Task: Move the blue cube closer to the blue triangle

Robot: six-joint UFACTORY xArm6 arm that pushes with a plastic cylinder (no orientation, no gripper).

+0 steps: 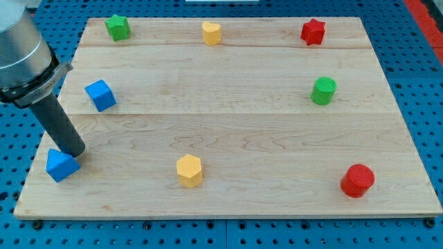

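The blue cube [100,95] sits on the wooden board [228,124] near the view's left edge. The blue triangle [61,165] lies below it at the lower left corner, well apart from the cube. My tip [75,153] rests on the board right at the triangle's upper right edge, below the cube. The dark rod slants up toward the view's upper left.
A green star [118,27], a yellow heart [211,32] and a red star [313,32] line the view's top. A green cylinder [322,90] is at the right, a red cylinder [357,180] at the lower right, a yellow hexagon [189,170] at the bottom middle.
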